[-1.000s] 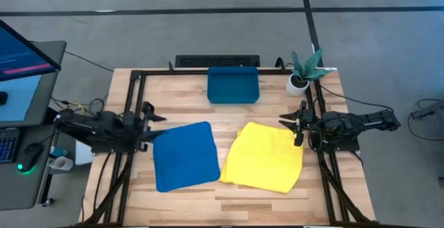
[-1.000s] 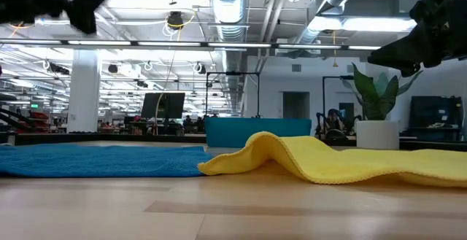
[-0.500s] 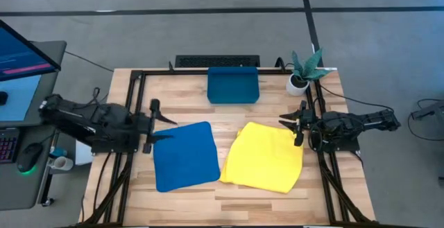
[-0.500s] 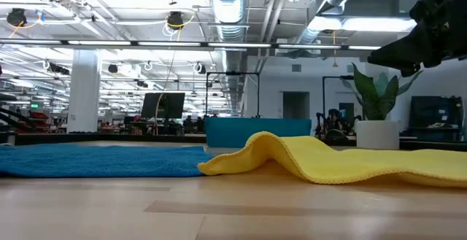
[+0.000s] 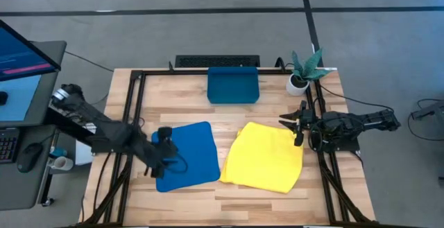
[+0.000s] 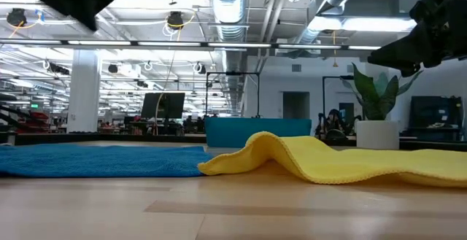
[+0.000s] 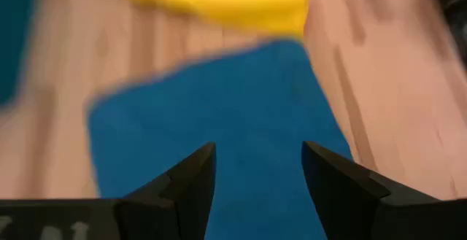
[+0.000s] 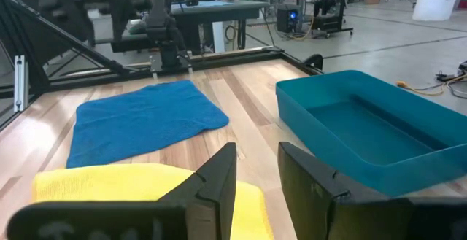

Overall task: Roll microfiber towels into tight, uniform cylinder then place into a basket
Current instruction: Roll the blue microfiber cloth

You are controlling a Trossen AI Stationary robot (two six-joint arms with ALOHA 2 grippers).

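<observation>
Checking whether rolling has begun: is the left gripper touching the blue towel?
No. The left gripper is over the blue towel, fingers spread; the low view shows a gap.

No writing, label, brand, number or sign can be read in any view. The monitor [image 5: 24, 55] beside the worktop [image 5: 229, 193] shows coloured bands, but nothing on it is legible.

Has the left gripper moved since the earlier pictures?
Yes. In the high view the left gripper has swung from beside the table's left frame rail over the near left part of the blue towel, fingers open.
</observation>
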